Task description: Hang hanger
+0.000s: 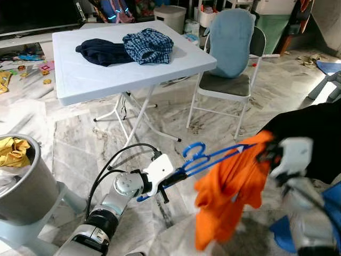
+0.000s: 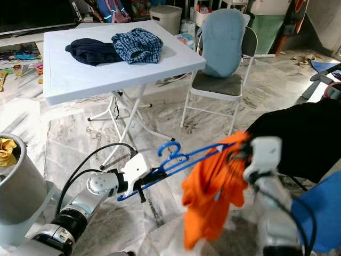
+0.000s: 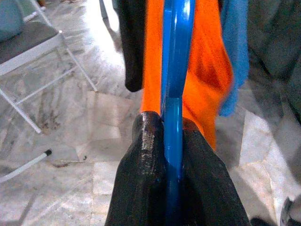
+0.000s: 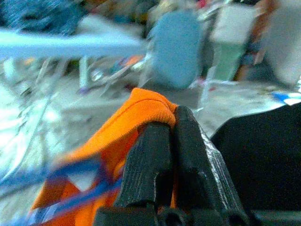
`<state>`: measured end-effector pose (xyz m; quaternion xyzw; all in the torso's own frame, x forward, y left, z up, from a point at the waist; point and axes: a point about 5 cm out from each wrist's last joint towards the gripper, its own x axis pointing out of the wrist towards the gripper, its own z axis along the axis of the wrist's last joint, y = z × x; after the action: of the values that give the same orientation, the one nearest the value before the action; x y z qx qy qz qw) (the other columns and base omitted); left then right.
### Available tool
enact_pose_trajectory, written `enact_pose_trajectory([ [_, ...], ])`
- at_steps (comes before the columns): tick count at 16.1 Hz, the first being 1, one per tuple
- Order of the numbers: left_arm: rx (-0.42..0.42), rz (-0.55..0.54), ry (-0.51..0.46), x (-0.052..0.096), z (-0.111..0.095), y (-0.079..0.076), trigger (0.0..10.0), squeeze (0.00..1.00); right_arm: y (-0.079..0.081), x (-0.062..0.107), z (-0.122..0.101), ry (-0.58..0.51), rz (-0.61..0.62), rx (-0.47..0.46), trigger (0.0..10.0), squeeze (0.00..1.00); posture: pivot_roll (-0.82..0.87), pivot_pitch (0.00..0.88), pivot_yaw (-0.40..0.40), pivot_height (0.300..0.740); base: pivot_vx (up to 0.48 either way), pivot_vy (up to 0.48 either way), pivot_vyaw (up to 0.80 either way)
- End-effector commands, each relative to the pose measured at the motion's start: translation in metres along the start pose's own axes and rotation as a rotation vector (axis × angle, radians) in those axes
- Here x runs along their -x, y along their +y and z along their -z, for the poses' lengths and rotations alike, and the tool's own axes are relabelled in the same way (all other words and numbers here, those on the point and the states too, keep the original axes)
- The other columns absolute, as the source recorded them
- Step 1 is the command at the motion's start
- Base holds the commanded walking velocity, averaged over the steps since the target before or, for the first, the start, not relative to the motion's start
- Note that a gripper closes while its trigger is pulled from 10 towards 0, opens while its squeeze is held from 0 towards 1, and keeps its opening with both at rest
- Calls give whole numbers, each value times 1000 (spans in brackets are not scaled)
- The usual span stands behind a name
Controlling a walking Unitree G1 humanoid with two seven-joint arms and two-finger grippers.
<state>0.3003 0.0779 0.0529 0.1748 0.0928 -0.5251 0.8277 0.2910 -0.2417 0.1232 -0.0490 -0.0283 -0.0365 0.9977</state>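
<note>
A blue plastic hanger point(image 1: 213, 156) lies almost level in mid-air in front of me, its hook point(image 1: 193, 150) curling upward. My left gripper point(image 1: 169, 183) is shut on the hanger's near end; in the left wrist view the black fingers point(image 3: 150, 188) clamp the blue bar point(image 3: 172, 122). An orange shirt point(image 1: 229, 192) drapes from the hanger's far end. My right gripper point(image 1: 266, 154) is shut on the shirt's shoulder, its fingers point(image 4: 160, 160) pinching the orange cloth point(image 4: 141, 110).
A black garment point(image 1: 314, 133) and a blue one point(image 1: 330, 200) hang at the right. A white folding table point(image 1: 96, 74) with dark and checked clothes stands ahead, a chair point(image 1: 229, 58) beside it. A grey bin point(image 1: 21, 181) with yellow cloth sits at my left.
</note>
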Motion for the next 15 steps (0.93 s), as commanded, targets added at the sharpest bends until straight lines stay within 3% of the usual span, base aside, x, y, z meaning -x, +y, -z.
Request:
enact_pose_trajectory([
  [1,-28,39,-2,3,1,-3,0,0,-14,-6,-12,-35,93,-6,0,0,25,0,-35,740,0,0,0],
  [4,-63,215,-56,11,-2,-14,0,0,-26,-15,-9,10,201,9,0,0,35,0,-39,740,0,0,0],
  [6,-108,201,-34,15,1,-12,0,0,-36,-14,-1,62,294,62,0,0,41,0,-41,740,0,0,0],
  [8,-67,123,-65,19,1,-7,0,0,-48,-9,8,111,393,75,0,0,47,0,-45,740,0,0,0],
  [10,12,1,-122,23,0,2,0,0,-51,-3,15,133,410,43,0,0,51,0,-47,740,0,0,0],
  [11,97,-219,-176,26,-2,18,0,0,-49,3,19,136,391,4,0,0,51,0,-48,740,0,0,0],
  [13,180,-418,-196,30,-3,32,0,0,-43,9,20,124,344,-7,0,0,54,0,-48,740,0,0,0],
  [14,192,-445,-198,30,-2,33,0,0,-42,10,20,120,335,-10,0,0,54,0,-48,740,0,0,0],
  [15,180,-503,-185,33,-1,36,2941,0,-34,14,18,96,283,-43,0,0,56,0,-47,740,0,0,0],
])
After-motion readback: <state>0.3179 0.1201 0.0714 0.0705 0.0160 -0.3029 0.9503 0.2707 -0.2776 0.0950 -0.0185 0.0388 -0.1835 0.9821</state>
